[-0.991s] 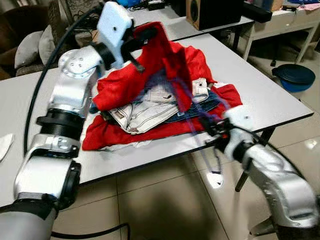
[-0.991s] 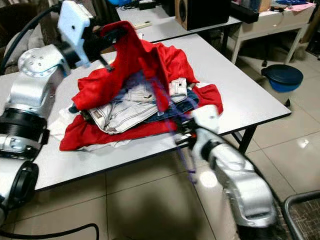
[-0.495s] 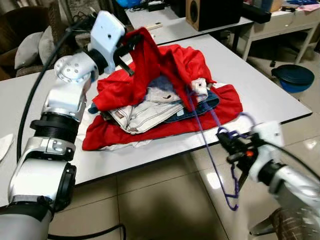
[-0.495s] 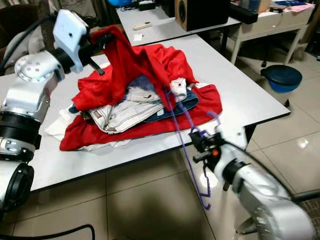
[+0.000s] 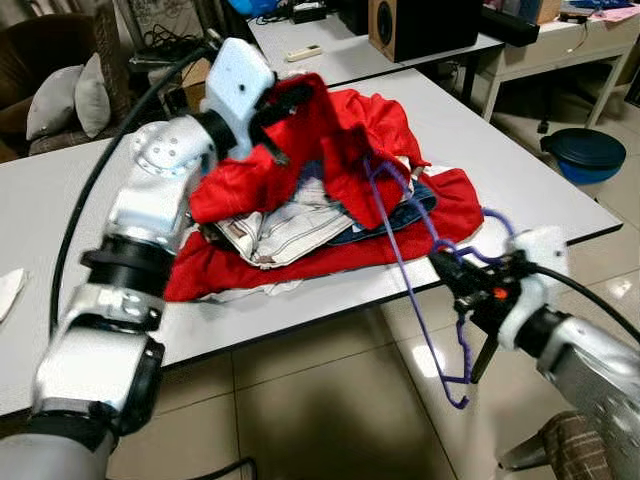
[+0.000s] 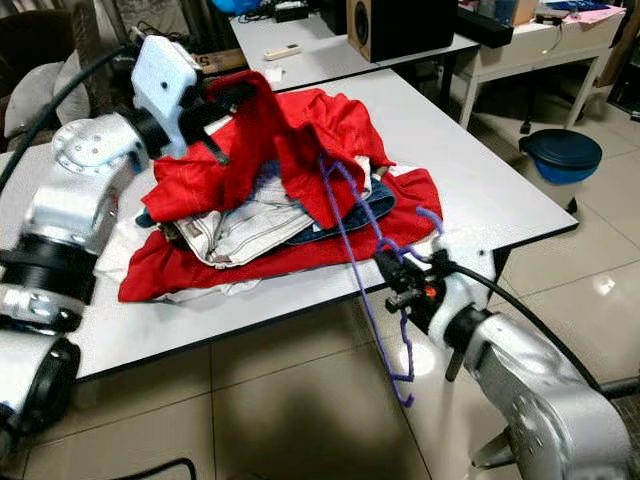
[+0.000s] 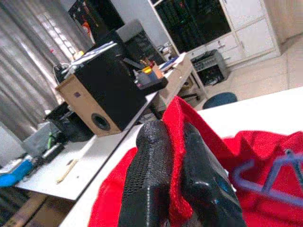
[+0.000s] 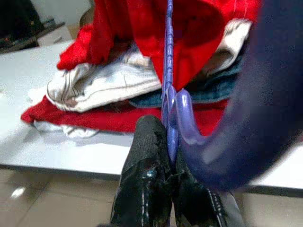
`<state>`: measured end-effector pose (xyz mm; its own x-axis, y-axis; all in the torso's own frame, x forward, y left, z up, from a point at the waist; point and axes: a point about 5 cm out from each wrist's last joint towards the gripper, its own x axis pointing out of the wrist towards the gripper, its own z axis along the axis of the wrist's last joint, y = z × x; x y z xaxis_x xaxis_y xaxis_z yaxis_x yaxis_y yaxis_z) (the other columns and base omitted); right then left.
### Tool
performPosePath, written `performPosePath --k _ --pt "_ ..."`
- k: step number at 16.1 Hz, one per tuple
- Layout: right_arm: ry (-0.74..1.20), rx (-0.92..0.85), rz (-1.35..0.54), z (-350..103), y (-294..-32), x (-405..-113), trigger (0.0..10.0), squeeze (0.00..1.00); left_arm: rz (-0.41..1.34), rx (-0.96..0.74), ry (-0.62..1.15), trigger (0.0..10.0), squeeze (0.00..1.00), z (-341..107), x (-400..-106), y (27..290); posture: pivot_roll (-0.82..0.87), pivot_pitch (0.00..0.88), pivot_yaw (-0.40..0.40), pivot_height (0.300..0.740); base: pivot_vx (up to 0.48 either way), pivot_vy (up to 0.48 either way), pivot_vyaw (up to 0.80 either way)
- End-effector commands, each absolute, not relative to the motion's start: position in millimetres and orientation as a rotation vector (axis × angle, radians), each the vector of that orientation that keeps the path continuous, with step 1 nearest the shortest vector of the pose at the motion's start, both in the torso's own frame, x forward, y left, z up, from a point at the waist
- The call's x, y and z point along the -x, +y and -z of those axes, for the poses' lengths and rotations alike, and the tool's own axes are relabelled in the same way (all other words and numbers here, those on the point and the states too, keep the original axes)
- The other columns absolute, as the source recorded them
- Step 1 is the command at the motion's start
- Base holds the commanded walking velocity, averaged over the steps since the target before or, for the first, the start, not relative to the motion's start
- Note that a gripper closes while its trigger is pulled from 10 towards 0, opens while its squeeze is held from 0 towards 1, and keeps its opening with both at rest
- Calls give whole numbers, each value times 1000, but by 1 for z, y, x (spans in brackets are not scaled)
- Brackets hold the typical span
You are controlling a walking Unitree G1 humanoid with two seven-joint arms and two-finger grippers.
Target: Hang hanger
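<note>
Off table edge, right tool (image 5: 452,270) pinching purple hanger (image 5: 420,290), steeply tilted

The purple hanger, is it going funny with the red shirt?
Yes. The purple hanger juts out crookedly: one end is in front of the red shirt, the rest hangs past the table edge in the right gripper.

This looks like a lived-in workroom in a home, with plain white tables (image 5: 520,170) on a tiled floor (image 5: 330,400), a wooden speaker (image 5: 420,25) and cluttered desks at the back, dark cabinets (image 7: 203,21) (doors shut), curtains (image 7: 28,71), and a cushioned armchair (image 5: 50,75).
</note>
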<state>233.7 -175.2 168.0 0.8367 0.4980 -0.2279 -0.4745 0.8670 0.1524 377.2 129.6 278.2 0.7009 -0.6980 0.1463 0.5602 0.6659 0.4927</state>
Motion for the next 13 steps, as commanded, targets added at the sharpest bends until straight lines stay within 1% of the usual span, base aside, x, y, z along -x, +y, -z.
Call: performPosePath --k 1,4,5,7,9,10,11,12,13 --pt "271 -90 -546 -167 -171 -235 10000 0 708 -433 -352 0 0 -283 -376 134 -163 0 140 740 0 0 0" --pt "296 -82 -558 -162 -168 -239 10000 0 699 -377 -370 0 0 -290 -376 136 -153 0 133 740 0 0 0" --pt "288 -85 -464 -161 -175 -251 10000 0 734 -374 -367 0 0 -292 -372 138 -148 0 134 740 0 0 0" --pt "220 -128 -366 -170 -188 -265 10000 0 787 -430 -305 0 0 -285 -369 146 -147 0 136 740 0 0 0" --pt "170 -154 -340 -180 -197 -274 10000 0 792 -461 -265 0 0 -279 -368 156 -149 0 137 740 0 0 0" --pt "162 -152 -337 -182 -198 -276 10000 0 787 -472 -257 0 0 -277 -368 157 -149 0 130 740 0 0 0" --pt "125 -159 -370 -193 -198 -282 10000 0 723 -521 -214 0 0 -268 -369 170 -144 0 109 740 0 0 0" --pt "99 -177 -419 -202 -196 -286 10000 0 672 -530 -180 0 0 -260 -369 179 -137 0 90 740 0 0 0" --pt "90 -194 -453 -206 -193 -288 10000 0 654 -537 -158 0 0 -252 -369 183 -133 0 79 740 0 0 0"
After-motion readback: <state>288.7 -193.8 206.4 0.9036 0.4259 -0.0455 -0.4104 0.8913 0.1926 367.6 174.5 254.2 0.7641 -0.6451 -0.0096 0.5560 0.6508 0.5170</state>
